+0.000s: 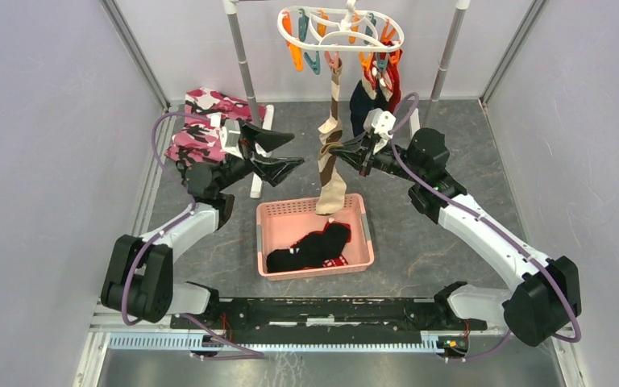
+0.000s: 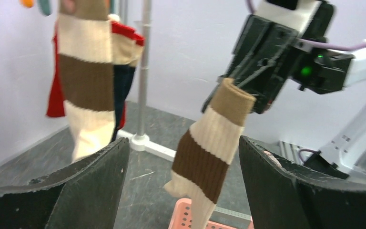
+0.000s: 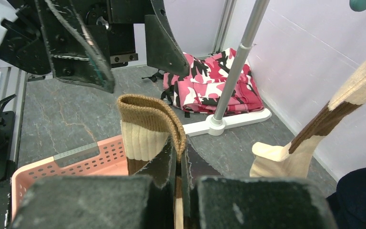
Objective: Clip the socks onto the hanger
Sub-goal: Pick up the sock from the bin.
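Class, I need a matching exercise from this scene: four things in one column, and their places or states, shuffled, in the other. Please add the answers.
Column one
1. lower striped sock
2. black socks
3. pink camouflage cloth
4. left gripper

Column two
A. lying in the pink basket
B. open, holding nothing
C. pinched by the cuff in the right gripper
D. on the table beside the rack foot

Pairs: 1-C, 2-A, 3-D, 4-B

Sock (image 2: 209,143) striped tan, cream and brown; basket (image 1: 286,230) pink
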You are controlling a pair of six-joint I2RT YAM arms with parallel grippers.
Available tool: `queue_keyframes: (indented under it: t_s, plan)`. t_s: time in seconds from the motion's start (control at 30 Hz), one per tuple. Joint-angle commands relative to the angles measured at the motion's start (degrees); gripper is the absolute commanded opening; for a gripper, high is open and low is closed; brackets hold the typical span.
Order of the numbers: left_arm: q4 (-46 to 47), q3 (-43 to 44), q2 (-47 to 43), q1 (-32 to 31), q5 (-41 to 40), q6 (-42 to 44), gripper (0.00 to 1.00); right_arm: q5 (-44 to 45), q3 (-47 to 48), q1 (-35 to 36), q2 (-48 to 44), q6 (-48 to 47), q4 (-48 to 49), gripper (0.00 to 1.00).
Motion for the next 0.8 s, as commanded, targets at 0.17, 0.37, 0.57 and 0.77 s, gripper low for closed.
queue_keyframes:
  t_s: [0.17, 0.37, 0.57, 0.77]
  plan:
    - [29.5, -0.7, 3.9, 0.3, 9.7, -10.7, 0.90, -1.1, 0.1, 0.0, 0.7, 1.6, 3.3, 0.00]
    - [26.6, -0.7, 3.3, -2.0, 7.3, -6.6, 0.91, -2.6, 0.6, 0.0, 2.0, 2.3, 4.1, 0.00]
    - [3.0, 0.9, -1.5, -7.7, 1.2, 12.7, 0.90, -3.4, 0.7, 0.0, 2.1, 3.9, 4.1, 0.00]
    - [-4.9, 3.2, -2.1, -8.7, -2.2, 16.9, 0.73, -5.0, 0.8, 0.0, 2.4, 4.0, 4.5, 0.00]
